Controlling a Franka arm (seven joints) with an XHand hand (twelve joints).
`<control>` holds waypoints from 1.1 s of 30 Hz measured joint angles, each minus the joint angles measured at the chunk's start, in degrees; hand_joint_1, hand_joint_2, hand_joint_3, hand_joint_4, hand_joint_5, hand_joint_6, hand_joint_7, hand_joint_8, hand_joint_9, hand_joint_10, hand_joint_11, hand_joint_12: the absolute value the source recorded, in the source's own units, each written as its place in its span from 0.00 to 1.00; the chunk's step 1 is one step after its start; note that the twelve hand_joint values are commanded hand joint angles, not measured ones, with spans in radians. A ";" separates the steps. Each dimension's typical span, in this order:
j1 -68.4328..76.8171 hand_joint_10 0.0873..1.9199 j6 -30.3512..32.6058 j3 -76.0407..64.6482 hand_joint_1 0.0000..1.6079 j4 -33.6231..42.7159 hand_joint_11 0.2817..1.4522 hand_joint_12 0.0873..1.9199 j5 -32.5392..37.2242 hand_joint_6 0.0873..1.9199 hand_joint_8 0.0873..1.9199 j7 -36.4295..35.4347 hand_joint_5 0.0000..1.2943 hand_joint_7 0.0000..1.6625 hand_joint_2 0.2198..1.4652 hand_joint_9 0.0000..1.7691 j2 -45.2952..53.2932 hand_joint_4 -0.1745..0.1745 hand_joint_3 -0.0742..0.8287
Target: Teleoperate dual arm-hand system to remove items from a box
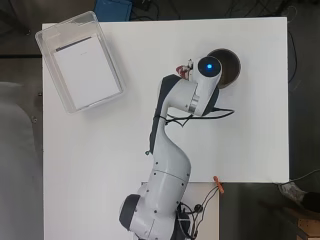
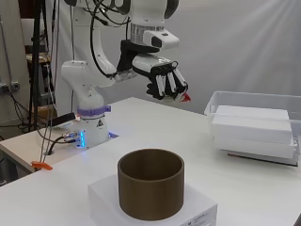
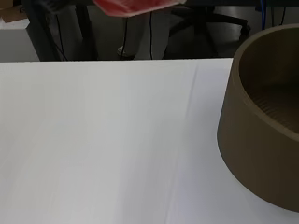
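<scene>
Fingers (image 2: 167, 84) of the hand (image 2: 164, 80) curl round a small red item (image 2: 186, 98); I'd carry it level to the clear bin (image 2: 221, 100), clear of the brown tub (image 2: 150, 188).

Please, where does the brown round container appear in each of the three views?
Overhead: brown container at upper right, partly under the arm's end.
Side: bottom centre, on a white block.
Wrist: at the right edge, cut off.
Shared landmark: the white table it stands over, in all three views.
</scene>
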 joint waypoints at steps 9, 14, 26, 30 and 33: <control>5.86 1.00 -1.41 -7.47 0.60 11.29 0.71 0.99 -8.55 0.60 1.00 7.35 0.65 0.66 0.77 0.80 9.21 1.00 0.08; 18.01 1.00 -2.15 -17.77 0.60 21.56 0.74 0.99 -17.85 0.58 1.00 13.12 0.66 0.70 0.77 0.84 23.07 1.00 0.08; 21.90 1.00 -4.12 -23.26 0.53 24.56 0.67 0.97 -20.97 0.40 1.00 19.09 0.57 0.66 0.73 0.81 27.68 0.85 0.08; 23.08 0.11 -5.89 -25.55 0.05 20.10 0.14 0.06 -16.89 0.00 0.05 16.12 0.05 0.06 0.36 0.11 27.64 0.63 0.07; 24.94 0.00 -8.24 -26.59 0.00 19.24 0.09 0.00 -18.70 0.00 0.00 16.24 0.00 0.02 0.33 0.10 29.99 0.55 0.09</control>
